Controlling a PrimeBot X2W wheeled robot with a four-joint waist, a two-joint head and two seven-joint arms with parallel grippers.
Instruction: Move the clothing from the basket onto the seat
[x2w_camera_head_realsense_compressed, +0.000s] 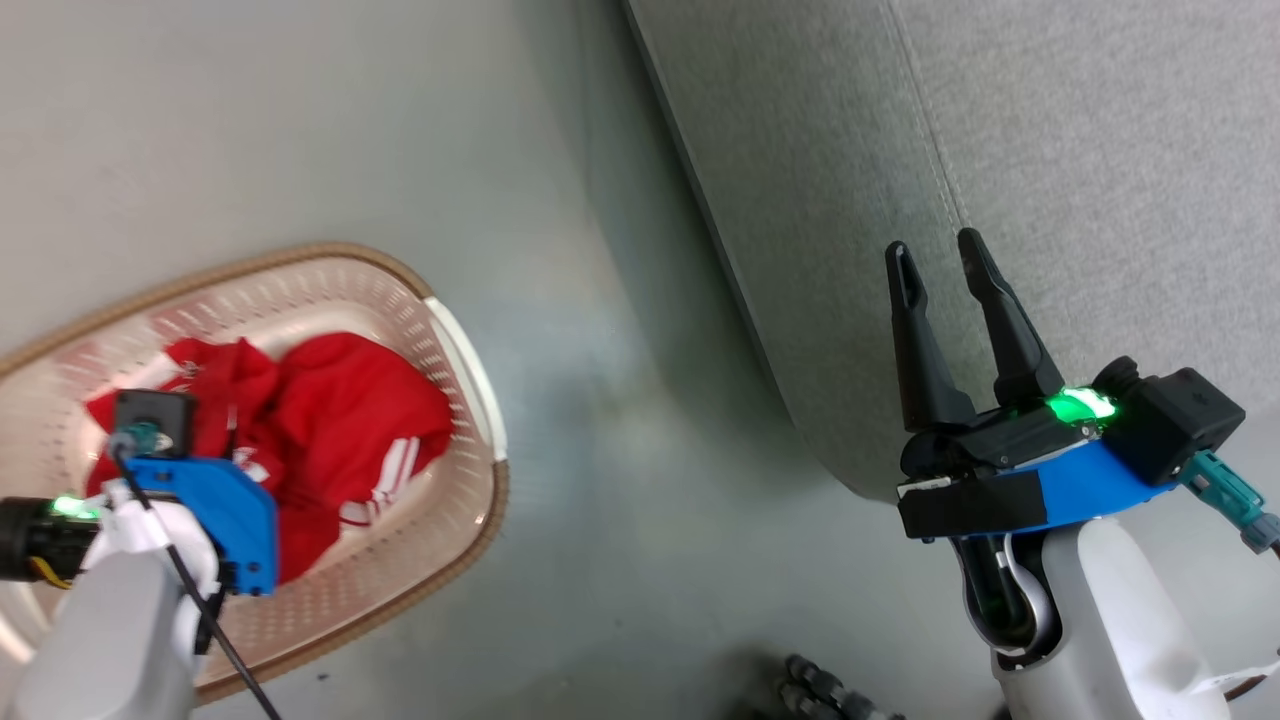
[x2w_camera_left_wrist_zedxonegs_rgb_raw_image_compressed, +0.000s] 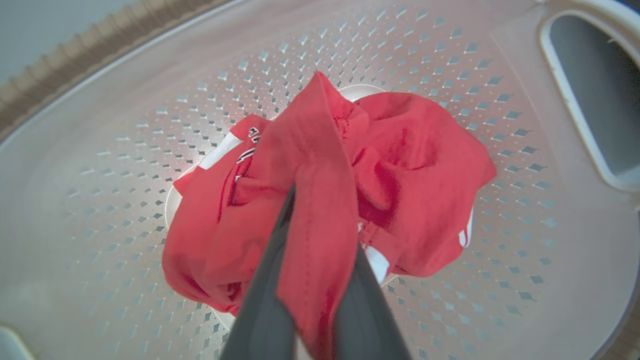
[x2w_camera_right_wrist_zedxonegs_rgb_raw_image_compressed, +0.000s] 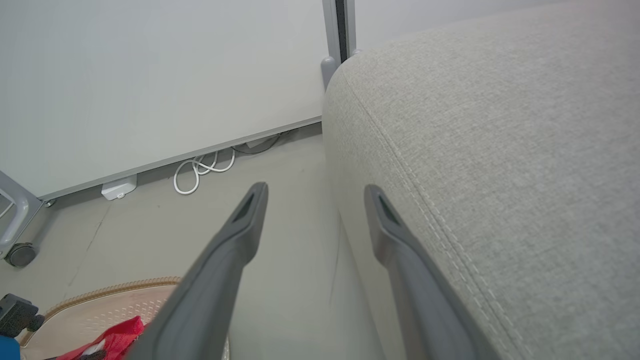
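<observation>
Left, inside the basket (x2w_camera_head_realsense_compressed: 470, 360): left pincer (x2w_camera_left_wrist_zedxonegs_rgb_raw_image_compressed: 322, 220) nipped tight on a raised fold of the red clothing (x2w_camera_left_wrist_zedxonegs_rgb_raw_image_compressed: 400, 170), with the rest heaped on the perforated bottom. Right, at the rounded near edge of the grey seat (x2w_camera_head_realsense_compressed: 1000, 150): right pincer (x2w_camera_head_realsense_compressed: 935, 250) spread wide, holding nothing, just beside the stitched seam. Between basket and seat, a strip of grey floor (x2w_camera_head_realsense_compressed: 600, 400). Far off along the wall, a looped white cable (x2w_camera_right_wrist_zedxonegs_rgb_raw_image_compressed: 200, 167) and a caster (x2w_camera_right_wrist_zedxonegs_rgb_raw_image_compressed: 20, 254).
</observation>
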